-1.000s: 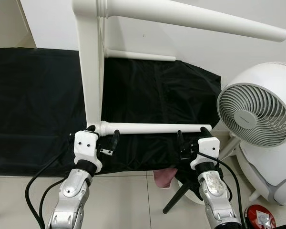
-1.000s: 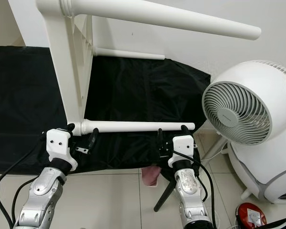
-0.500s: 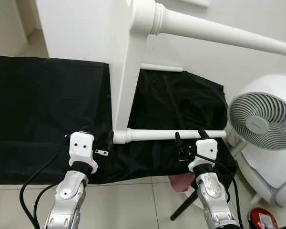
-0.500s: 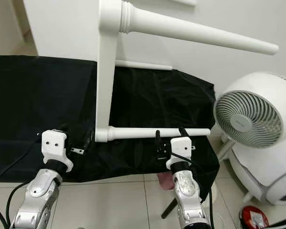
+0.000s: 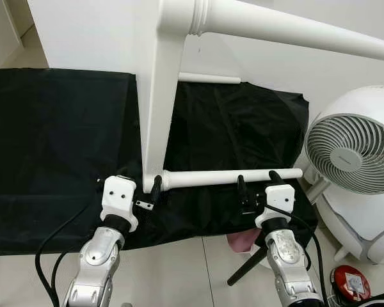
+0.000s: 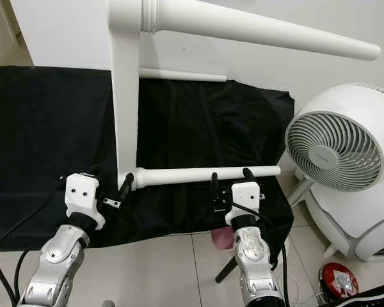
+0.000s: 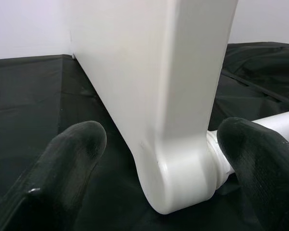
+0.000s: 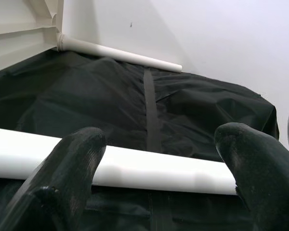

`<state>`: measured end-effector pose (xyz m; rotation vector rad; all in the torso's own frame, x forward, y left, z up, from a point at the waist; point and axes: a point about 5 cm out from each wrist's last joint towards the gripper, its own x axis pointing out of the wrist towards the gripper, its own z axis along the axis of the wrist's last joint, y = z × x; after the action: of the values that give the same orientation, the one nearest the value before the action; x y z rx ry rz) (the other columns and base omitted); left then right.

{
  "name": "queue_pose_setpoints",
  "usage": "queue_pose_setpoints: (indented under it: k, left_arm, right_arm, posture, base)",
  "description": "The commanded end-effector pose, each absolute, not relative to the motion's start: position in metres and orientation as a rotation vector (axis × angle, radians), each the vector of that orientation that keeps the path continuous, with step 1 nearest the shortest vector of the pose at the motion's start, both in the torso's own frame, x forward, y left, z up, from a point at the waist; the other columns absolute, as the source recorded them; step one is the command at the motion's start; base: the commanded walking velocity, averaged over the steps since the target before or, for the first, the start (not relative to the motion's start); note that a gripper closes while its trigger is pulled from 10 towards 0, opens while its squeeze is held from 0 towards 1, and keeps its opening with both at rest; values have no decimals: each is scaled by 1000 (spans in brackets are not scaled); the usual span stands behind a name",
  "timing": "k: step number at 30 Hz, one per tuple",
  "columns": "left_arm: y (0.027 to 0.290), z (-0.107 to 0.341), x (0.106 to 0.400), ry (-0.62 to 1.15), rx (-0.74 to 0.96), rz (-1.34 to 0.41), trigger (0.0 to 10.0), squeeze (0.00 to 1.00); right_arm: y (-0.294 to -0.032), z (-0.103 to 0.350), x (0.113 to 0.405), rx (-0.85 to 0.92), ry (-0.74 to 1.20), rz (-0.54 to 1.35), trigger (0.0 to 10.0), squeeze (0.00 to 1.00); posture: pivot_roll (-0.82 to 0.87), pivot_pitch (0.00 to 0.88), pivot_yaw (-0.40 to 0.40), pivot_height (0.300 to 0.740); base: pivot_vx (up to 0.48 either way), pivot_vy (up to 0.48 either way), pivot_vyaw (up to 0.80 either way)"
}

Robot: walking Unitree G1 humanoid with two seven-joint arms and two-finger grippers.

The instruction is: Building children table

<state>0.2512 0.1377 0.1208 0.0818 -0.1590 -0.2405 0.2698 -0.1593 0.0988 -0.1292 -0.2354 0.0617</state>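
Left eye view: no readable writing on the white table (image 5: 155, 115).

Even, bright indoor light gives sharp head views with only soft shadows on the black cloth (image 5: 57, 141), mild glare on the white table frame (image 5: 155, 115), and blurred near fingertips (image 7: 70, 159) in both wrist views.

A white wall (image 5: 83, 32) backs the scene, evenly lit. A black cloth (image 5: 51, 128) covers a work table up to it. Nearer, pale floor tiles (image 6: 160, 268) show grey grout lines. At the right stands a white fan (image 5: 352, 150), with a small red object (image 5: 349, 284) on the tiles below it
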Motion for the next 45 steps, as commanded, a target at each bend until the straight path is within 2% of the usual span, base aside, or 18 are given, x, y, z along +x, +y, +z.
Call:
queue_pose_setpoints:
  k: [1,9,18,32,38,45]
  left_arm:
    - [135,121,251,-166,97,-257,10000,0]
    - [133,123,250,-177,102,-270,10000,0]
    - [132,123,251,-183,101,-268,10000,0]
    - [126,127,255,-195,99,-304,10000,0]
    - [110,130,261,-163,82,-375,10000,0]
    - [103,132,268,-154,66,-372,10000,0]
  right_arm:
    - [-162,101,272,-139,-240,51,10000,0]
    - [-160,101,273,-156,-242,68,10000,0]
    - [-159,101,273,-156,-239,67,10000,0]
    - [-160,103,275,-141,-248,59,10000,0]
    - [-161,106,276,-140,-257,62,10000,0]
    - [-160,107,277,-140,-263,61,10000,0]
  posture:
    - [39,2,-72,740]
    - [42,1,-72,740]
    - [41,0,-69,740]
    - [34,0,-67,740]
    - [28,0,-63,740]
    - [25,0,-60,740]
  base:
    - [0,0,0]
    - [0,0,119]
    - [0,0,795]
    - [0,0,0]
    - [0,0,0]
    - [0,0,0]
